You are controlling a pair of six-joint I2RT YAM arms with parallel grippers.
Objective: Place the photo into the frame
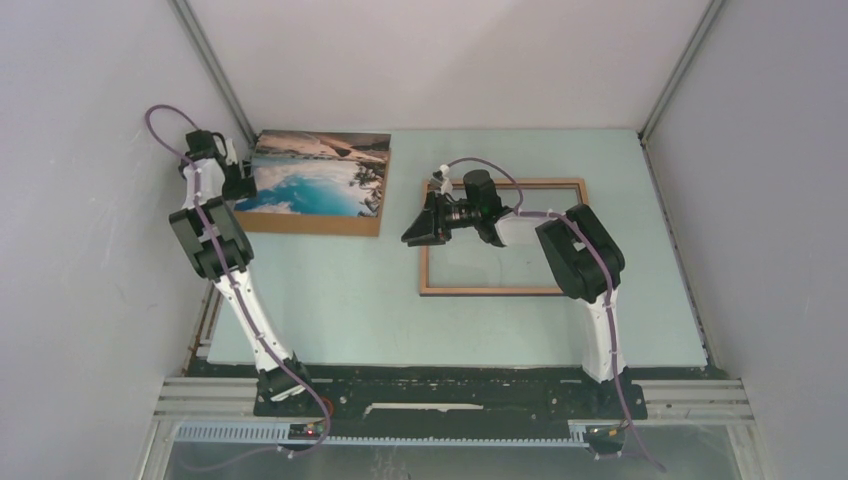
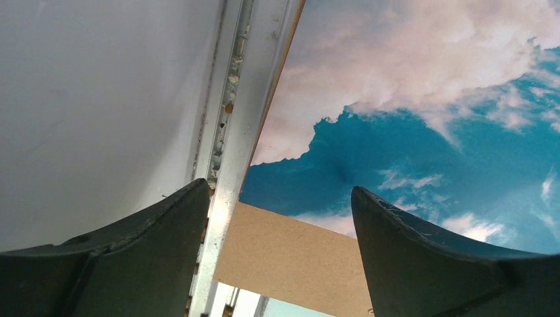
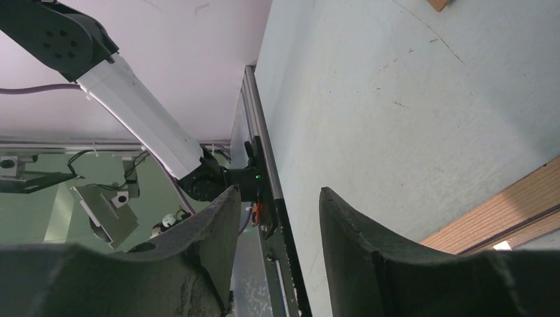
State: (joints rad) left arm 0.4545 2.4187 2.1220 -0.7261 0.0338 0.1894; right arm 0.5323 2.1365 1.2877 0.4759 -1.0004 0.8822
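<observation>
The photo (image 1: 318, 175), turquoise water and white clouds, lies face up on a plain brown backing board (image 1: 310, 224) at the back left. In the left wrist view the photo (image 2: 429, 119) and the board (image 2: 297, 257) fill the space ahead. My left gripper (image 1: 240, 184) hovers at the photo's left edge, open and empty (image 2: 280, 198). The frame (image 1: 500, 291), light brown wood up, lies flat right of centre; one piece of it shows in the right wrist view (image 3: 508, 211). My right gripper (image 1: 424, 226) is over the frame's left side, open and empty (image 3: 280, 195).
The pale green table (image 1: 330, 300) is closed in by white walls with metal corner rails (image 2: 231, 132). The left wall stands close to my left gripper. The left arm (image 3: 139, 112) and the base rail (image 3: 264, 198) show in the right wrist view.
</observation>
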